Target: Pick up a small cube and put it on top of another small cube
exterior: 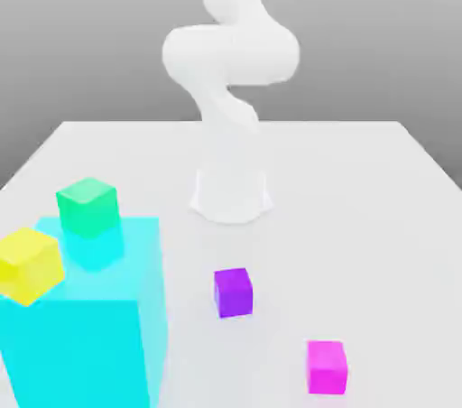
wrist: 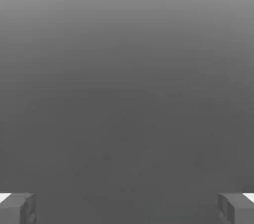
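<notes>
At the far left of the exterior view we see a small yellow cube (exterior: 30, 264) on the near corner of a big translucent cyan block (exterior: 86, 325), whose lower part is cut off by the frame's bottom edge. Just right and above it in the frame, the mint-green cube (exterior: 87, 207) sits on the block's far corner, apart from the yellow one. In the lower centre, the violet-purple cube (exterior: 233, 292) rests on the white table (exterior: 361, 217), well apart from the block. Lower right lies a magenta cube (exterior: 326, 366). Behind, in the centre, the white arm (exterior: 230, 54) rises and leaves the frame at the top, its hand cut off. In the hand view, we see the gripper (wrist: 127, 208) with its fingers (wrist: 17, 208) spread wide at the bottom corners, nothing between them, against plain grey.
</notes>
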Robot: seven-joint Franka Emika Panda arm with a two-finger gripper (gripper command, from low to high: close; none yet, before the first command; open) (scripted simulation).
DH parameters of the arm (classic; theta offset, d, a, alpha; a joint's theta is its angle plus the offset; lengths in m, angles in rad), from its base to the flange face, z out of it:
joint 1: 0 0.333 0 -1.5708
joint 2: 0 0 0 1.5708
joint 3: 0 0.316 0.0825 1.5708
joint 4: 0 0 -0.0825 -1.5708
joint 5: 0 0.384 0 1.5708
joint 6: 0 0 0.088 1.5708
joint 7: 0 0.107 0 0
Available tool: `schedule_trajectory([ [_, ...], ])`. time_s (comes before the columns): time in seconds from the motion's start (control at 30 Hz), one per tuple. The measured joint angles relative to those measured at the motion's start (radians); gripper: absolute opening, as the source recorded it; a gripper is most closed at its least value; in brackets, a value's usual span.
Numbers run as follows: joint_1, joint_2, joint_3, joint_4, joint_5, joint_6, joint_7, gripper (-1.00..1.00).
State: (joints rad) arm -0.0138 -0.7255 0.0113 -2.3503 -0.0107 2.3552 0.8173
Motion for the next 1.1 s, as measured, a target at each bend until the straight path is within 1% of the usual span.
schedule_trajectory([
  [0.3, 0.009, 0.27, 0.013, -0.282, -0.041, 0.244, -0.037, 0.0],
  [0.5, 0.023, 0.467, 0.017, -0.496, -0.065, 0.424, -0.079, 0.0],
  [0.6, 0.043, 0.573, -0.03, -0.626, -0.026, 0.513, -0.171, 0.0],
  [0.7, 0.048, 0.677, -0.039, -0.65, -0.004, 0.602, -0.212, 0.0],
  [0.9, 0.029, 0.893, -0.017, -0.62, 0.01, 0.783, -0.225, 0.0],
  [0.93, 0.026, 0.922, -0.014, -0.615, 0.009, 0.807, -0.225, -1.0],
  [1.1, 0.025, 0.922, -0.014, -0.615, 0.006, 0.806, -0.222, -1.0],
])
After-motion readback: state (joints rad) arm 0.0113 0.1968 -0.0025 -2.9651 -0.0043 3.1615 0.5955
